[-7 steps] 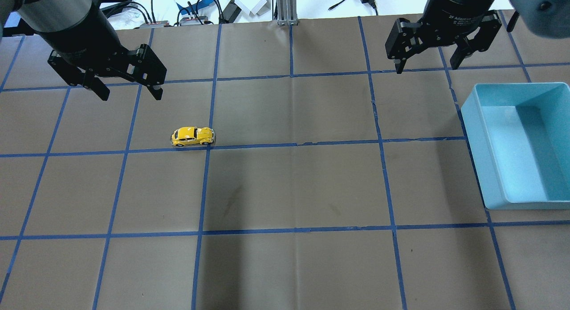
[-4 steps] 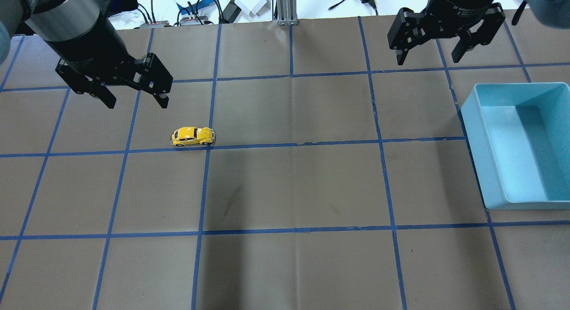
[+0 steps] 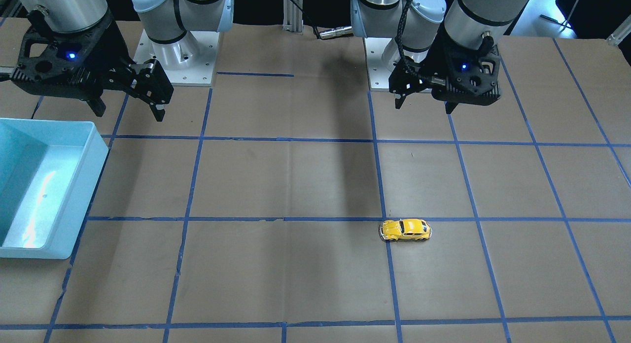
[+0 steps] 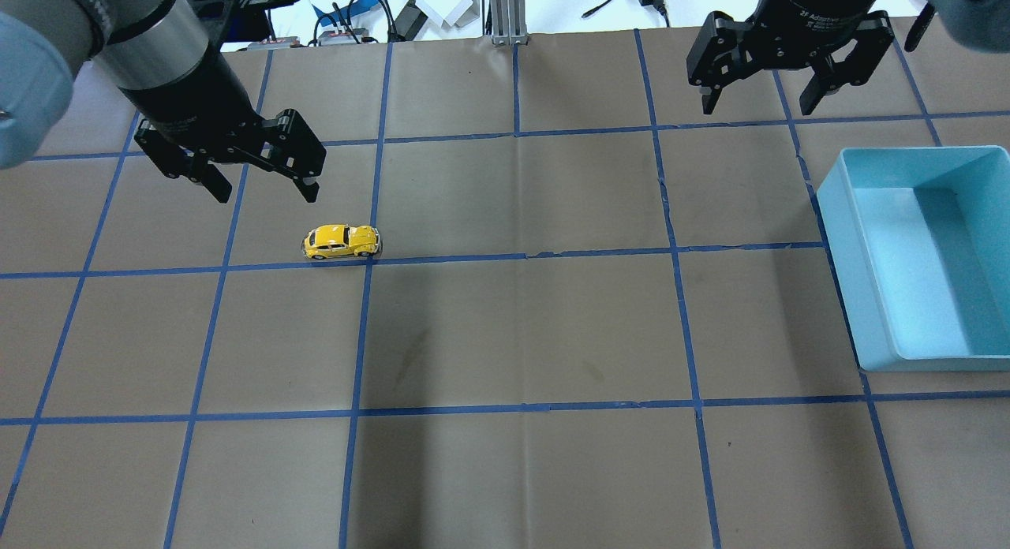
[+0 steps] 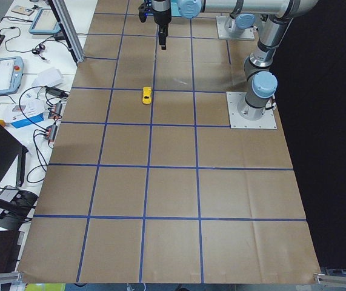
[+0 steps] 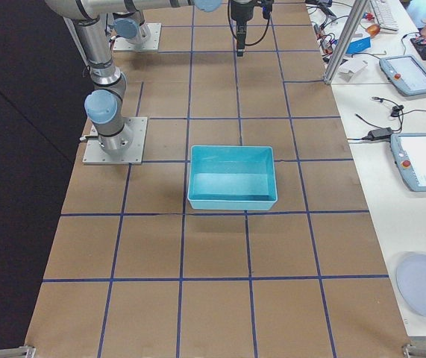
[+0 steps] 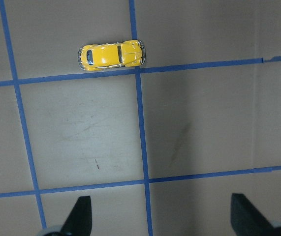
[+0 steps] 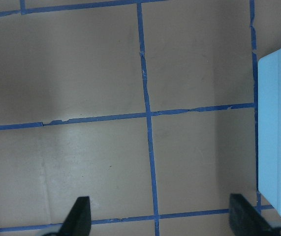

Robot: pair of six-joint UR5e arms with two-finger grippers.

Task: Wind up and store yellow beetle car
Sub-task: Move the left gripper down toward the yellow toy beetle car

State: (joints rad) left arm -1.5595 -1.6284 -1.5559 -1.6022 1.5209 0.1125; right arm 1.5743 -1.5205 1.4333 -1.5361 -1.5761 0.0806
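Note:
The yellow beetle car point(image 4: 342, 241) stands on its wheels on the brown table, beside a blue tape line. It also shows in the front view point(image 3: 405, 229), the left exterior view point(image 5: 146, 95) and the left wrist view point(image 7: 110, 55). My left gripper point(image 4: 266, 194) is open and empty, hovering above the table just behind and left of the car, not touching it. It also shows in the front view point(image 3: 424, 105). My right gripper point(image 4: 757, 107) is open and empty, raised over the far right of the table, far from the car.
A light blue open bin point(image 4: 836, 186) sits at the table's right side, with nothing in it; it also shows in the front view point(image 3: 98, 146) and the right wrist view point(image 8: 263, 123). Blue tape lines grid the table. Cables and devices lie beyond the far edge.
My left gripper has moved right and nearer to the car, still open. My right gripper shifted slightly back, then held. The car has not moved.

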